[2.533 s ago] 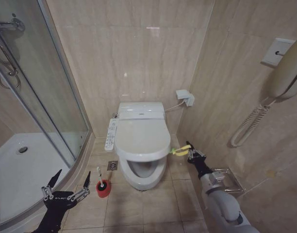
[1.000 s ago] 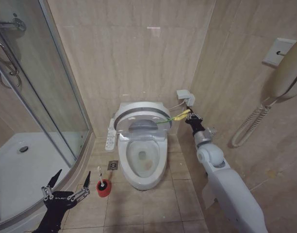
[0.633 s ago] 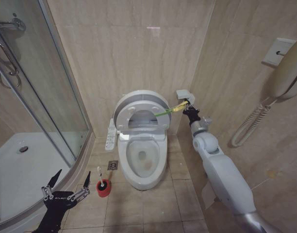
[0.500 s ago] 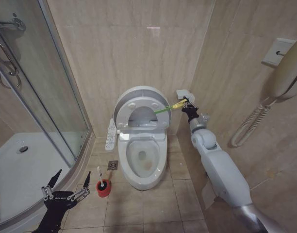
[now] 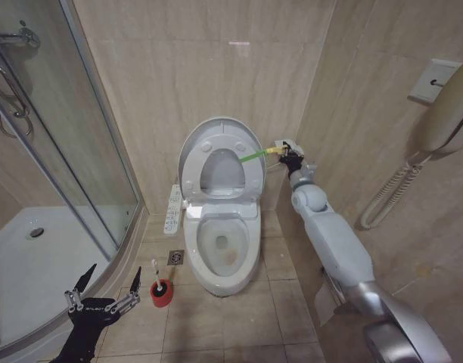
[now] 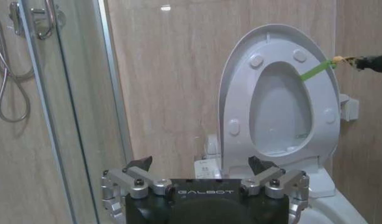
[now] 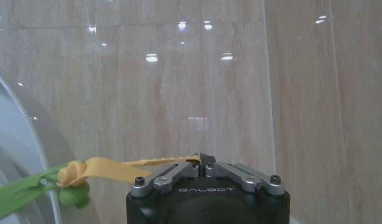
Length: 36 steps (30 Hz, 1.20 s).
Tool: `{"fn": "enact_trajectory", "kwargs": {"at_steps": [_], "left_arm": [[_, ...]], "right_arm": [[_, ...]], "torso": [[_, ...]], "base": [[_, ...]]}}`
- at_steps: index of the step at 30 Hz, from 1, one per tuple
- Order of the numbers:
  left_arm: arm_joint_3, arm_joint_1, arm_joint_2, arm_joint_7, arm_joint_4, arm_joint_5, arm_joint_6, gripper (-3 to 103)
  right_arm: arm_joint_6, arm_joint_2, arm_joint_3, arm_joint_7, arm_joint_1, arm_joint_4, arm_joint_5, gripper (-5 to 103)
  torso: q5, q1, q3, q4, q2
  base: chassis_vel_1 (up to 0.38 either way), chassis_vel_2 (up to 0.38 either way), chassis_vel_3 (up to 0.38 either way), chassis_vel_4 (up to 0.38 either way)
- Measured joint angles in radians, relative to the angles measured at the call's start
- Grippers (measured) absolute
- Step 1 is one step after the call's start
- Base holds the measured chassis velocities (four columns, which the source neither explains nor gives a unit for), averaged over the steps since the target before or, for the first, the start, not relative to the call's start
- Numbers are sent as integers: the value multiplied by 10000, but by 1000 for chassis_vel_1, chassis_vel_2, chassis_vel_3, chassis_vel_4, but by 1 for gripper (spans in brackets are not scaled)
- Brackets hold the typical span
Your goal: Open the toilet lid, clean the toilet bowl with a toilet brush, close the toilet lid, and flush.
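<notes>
- Right wrist view puts my right gripper (image 7: 202, 163) up against the glossy beige wall tile, its metal fingers pinched together on the end of a flat yellow strap (image 7: 125, 167).
- That yellow strap is knotted to a green strap (image 7: 23, 196), a flat band that runs off to the rim of the toilet lid (image 5: 220, 159).
- From the head view I see the lid standing upright against the back wall, a glossy white plastic oval with small round bumpers on its underside; the ring-shaped seat (image 5: 221, 169) stands up with it.
- Below, the toilet bowl (image 5: 222, 243) lies uncovered, smooth white ceramic with a rounded rim and water at the bottom.
- My left gripper (image 5: 101, 296) hangs low by the curved glass shower door (image 5: 80, 174), fingers spread wide and holding nothing.
- Just beside it on the tiled floor, the toilet brush (image 5: 155, 274) stands in its round red holder (image 5: 161, 293), thin white handle pointing up, near the base of the toilet.
</notes>
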Motion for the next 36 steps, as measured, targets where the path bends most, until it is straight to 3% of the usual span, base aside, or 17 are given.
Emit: {"fn": "enact_trajectory", "kwargs": {"at_steps": [12,19,36], "left_arm": [[0,0,0,0,0,0,0,100],[0,0,0,0,0,0,0,100],[0,0,0,0,0,0,0,100]], "right_arm": [[220,374,-384,-9,1028,-1334,-283,2],[367,959,-583,-15,1776,-2515,-558,2],[454,1398,-963,96,2414,-3210,-822,2]], "torso": [[0,0,-1,-3,0],[0,0,0,-1,0],[1,0,0,3,-1]], "base": [[0,0,0,0],[0,0,0,0],[0,0,0,0]]}}
